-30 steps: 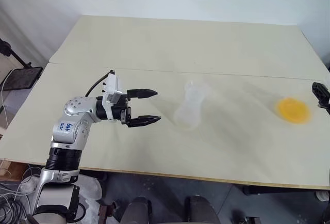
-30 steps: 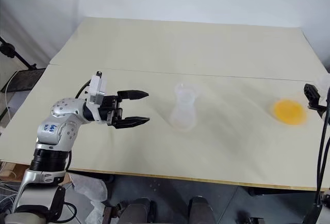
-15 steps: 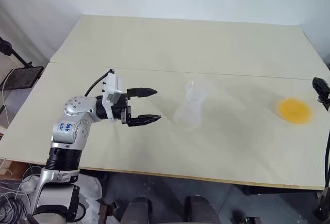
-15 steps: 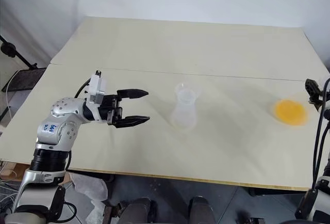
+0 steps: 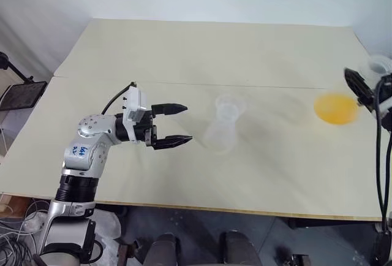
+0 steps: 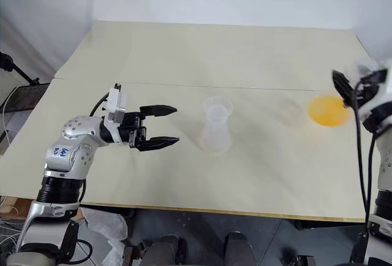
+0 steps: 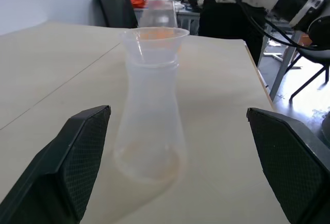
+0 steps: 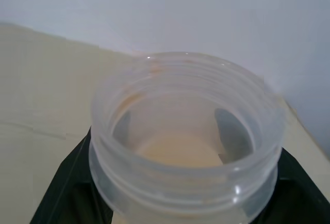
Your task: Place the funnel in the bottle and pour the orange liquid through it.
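The clear bottle (image 5: 219, 136) stands upright mid-table with the small see-through funnel (image 7: 154, 39) seated in its neck. My left gripper (image 5: 184, 124) hovers level just left of the bottle, pointing at it, open and holding nothing. At the right end of the table my right gripper (image 5: 360, 89) is shut on a clear wide-mouthed cup (image 8: 185, 131), held off the tabletop. The orange liquid (image 5: 335, 108) lies as a shallow pool in the bottom of that cup. The cup's ribbed rim sits between the two black fingers (image 8: 62, 193).
The pale table (image 5: 202, 57) is made of two boards with a seam running across behind the bottle. Beyond its right end stand dark chairs and stands (image 7: 116, 10). A black stand (image 5: 12, 70) is off the left edge.
My right gripper has shut on the cup of orange liquid and carried it up and to the left, toward the bottle. The left arm, bottle and funnel have kept still.
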You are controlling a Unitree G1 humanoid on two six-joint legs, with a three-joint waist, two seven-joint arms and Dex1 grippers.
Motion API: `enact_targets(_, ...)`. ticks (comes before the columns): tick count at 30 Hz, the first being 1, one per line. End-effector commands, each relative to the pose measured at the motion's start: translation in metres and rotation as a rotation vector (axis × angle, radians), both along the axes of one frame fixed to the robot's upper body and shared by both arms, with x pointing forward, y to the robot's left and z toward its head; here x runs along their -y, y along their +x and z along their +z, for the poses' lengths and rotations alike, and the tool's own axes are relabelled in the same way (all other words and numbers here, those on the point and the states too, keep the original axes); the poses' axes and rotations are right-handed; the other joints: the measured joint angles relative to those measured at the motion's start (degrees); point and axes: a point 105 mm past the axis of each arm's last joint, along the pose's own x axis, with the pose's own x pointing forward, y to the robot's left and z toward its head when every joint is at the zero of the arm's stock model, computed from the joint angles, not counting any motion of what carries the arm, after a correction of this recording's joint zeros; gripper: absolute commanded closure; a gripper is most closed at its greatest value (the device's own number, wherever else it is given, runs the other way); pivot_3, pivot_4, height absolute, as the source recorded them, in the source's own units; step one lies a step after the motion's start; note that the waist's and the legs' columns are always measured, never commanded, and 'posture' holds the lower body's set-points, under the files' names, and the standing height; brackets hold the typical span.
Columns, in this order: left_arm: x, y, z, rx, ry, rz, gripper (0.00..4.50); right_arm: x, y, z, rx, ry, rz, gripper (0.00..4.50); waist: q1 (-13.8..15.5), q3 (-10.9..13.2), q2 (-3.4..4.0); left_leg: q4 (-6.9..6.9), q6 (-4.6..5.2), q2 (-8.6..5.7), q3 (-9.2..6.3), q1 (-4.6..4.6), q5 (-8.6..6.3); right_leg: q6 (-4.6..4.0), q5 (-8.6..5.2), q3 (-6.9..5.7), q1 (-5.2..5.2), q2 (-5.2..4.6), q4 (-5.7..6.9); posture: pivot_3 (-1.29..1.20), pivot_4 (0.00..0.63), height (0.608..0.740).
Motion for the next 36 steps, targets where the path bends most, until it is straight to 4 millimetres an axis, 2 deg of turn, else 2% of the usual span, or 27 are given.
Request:
enact_targets(1,0.000,-0.001,0.005,0.029,-0.008,-0.001,0.00,-0.049,-0.008,0.013,0.016,-0.229,0.076,2.02,0.05,0.00,-0.01,0.01,0.00,-0.02,-0.01,0.00,0.00,0.00,0.00,0.00,0.01,-0.01,-0.01,0.00,0.150,0.740)
enact_targets(4,0.002,-0.001,0.004,0.021,-0.008,-0.005,0.00,-0.078,-0.011,0.016,0.056,-0.387,0.089,2.02,0.26,0.00,-0.01,0.00,0.00,-0.05,-0.02,-0.03,0.00,0.00,0.00,0.00,0.00,-0.04,-0.05,0.00,0.150,0.740)
enact_targets(7,0.005,-0.002,0.003,0.014,-0.012,-0.012,0.00,-0.092,-0.010,0.014,0.081,-0.489,0.075,2.02,0.92,0.01,-0.01,0.00,0.01,-0.09,-0.03,-0.06,-0.01,0.00,0.00,0.00,-0.02,-0.06,-0.11,0.00,0.150,0.740)
enact_targets(10,0.008,-0.002,0.002,0.014,-0.018,-0.016,0.00,-0.105,-0.008,0.006,0.118,-0.695,0.045,2.02,1.11,0.01,-0.01,0.00,0.01,-0.15,-0.04,-0.12,-0.01,0.04,0.02,0.00,-0.01,-0.08,-0.24,0.00,0.150,0.740)
enact_targets(20,0.015,-0.001,0.002,0.019,-0.048,-0.013,0.00,-0.129,-0.009,0.010,0.296,-0.839,-0.025,2.02,0.75,0.01,-0.02,-0.05,0.02,-0.14,-0.03,-0.17,-0.01,0.05,0.03,-0.06,-0.10,-0.08,-0.23,0.00,0.150,0.740)
enact_targets(25,0.020,-0.003,0.001,0.012,-0.058,-0.025,0.00,-0.134,-0.006,0.003,0.290,-0.891,-0.035,2.02,0.81,0.01,-0.02,-0.04,0.02,-0.15,-0.04,-0.18,-0.01,0.05,0.03,-0.06,-0.09,-0.08,-0.24,0.00,0.150,0.740)
enact_targets(30,0.021,-0.004,0.002,0.020,-0.078,-0.028,0.00,-0.147,-0.008,0.001,0.366,-1.084,-0.036,2.02,0.79,0.01,-0.02,-0.05,0.02,-0.16,-0.03,-0.18,-0.01,0.05,0.03,-0.05,-0.11,-0.08,-0.24,0.00,0.150,0.740)
enact_targets(33,0.024,-0.005,0.010,0.048,-0.129,-0.030,0.00,-0.149,-0.007,0.002,0.395,-1.139,-0.043,2.02,0.79,0.01,-0.02,-0.05,0.02,-0.16,-0.03,-0.18,-0.01,0.05,0.03,-0.06,-0.11,-0.08,-0.24,0.00,0.150,0.740)
enact_targets(36,0.026,-0.004,0.009,0.051,-0.126,-0.025,0.00,-0.153,-0.007,0.001,0.427,-1.198,-0.037,2.02,0.78,0.01,-0.02,-0.05,0.01,-0.16,-0.03,-0.18,-0.01,0.05,0.03,-0.06,-0.10,-0.08,-0.24,0.00,0.150,0.740)
